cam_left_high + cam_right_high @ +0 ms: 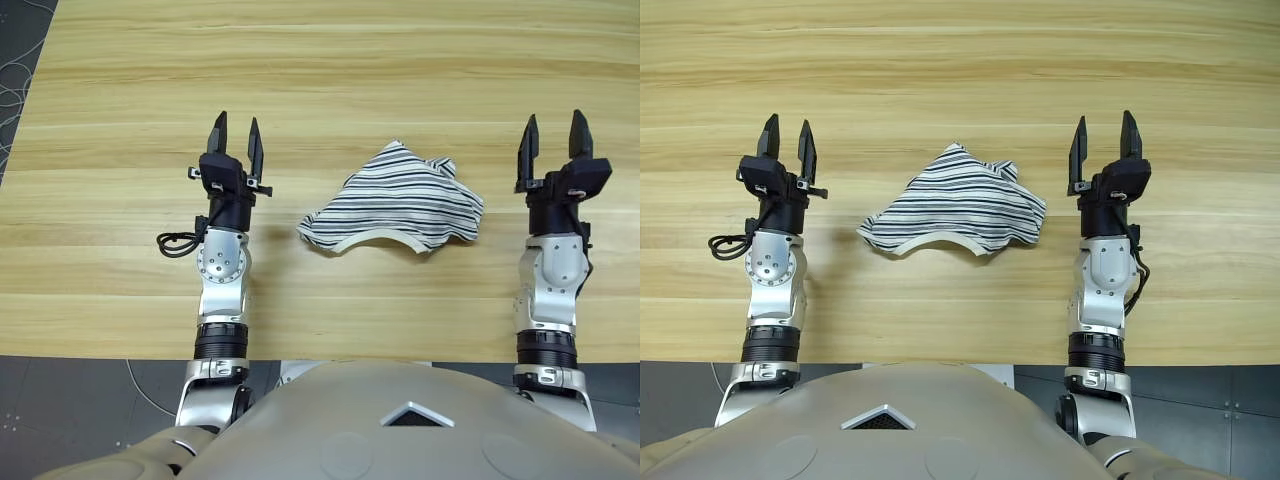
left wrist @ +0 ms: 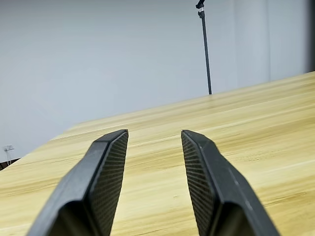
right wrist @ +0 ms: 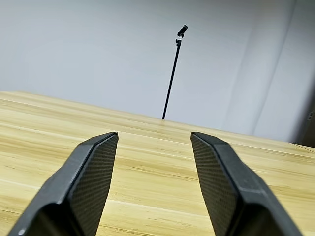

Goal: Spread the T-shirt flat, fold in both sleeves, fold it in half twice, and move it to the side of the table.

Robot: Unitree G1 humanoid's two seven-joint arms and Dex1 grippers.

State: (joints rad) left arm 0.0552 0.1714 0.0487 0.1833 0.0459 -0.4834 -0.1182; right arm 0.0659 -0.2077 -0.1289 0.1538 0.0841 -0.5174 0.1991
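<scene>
Locate the striped T-shirt [image 1: 395, 198]: it lies crumpled on the wooden surface [image 1: 300, 60], between the two arms. Note that the left end effector [image 1: 236, 125] and the right end effector [image 1: 554, 122] both stand with fingers parted, each apart from the garment.

A wooden table [image 1: 320, 60] meets a pale wall [image 2: 98, 49] and thin black stand [image 3: 173, 73]
</scene>
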